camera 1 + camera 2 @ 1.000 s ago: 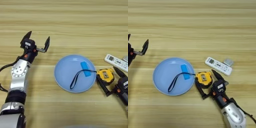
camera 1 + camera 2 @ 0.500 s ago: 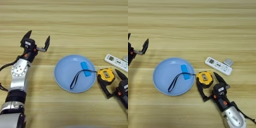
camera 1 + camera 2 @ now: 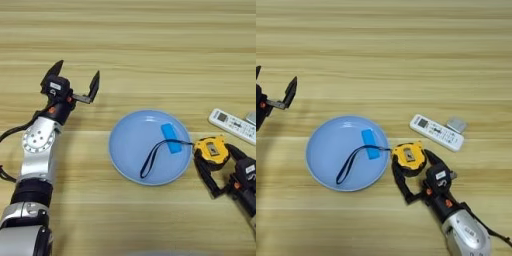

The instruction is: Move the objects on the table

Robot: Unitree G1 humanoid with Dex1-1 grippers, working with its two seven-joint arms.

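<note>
A yellow-and-black tape measure [image 3: 409,155] lies on the table [image 3: 150,40] just right of a round light-blue plate [image 3: 331,165]. Its dark blue strap [image 3: 152,159] trails across the plate, passing a small bright blue block and ending in a loop. Reaching in from the lower right, my right gripper [image 3: 410,158] is open, with one black finger [image 3: 399,176] along the tape measure's near-left side and the other at its right side. My left gripper [image 3: 77,70] hangs open and empty above the table, up and left of the plate.
A white remote control [image 3: 436,132] lies just behind the tape measure, with a small grey square object [image 3: 457,125] at its far end. Bare wood stretches across the far half of the table.
My right gripper has come down to the table, its fingers still on either side of the tape measure. The left arm, plate and remote are unmoved.
</note>
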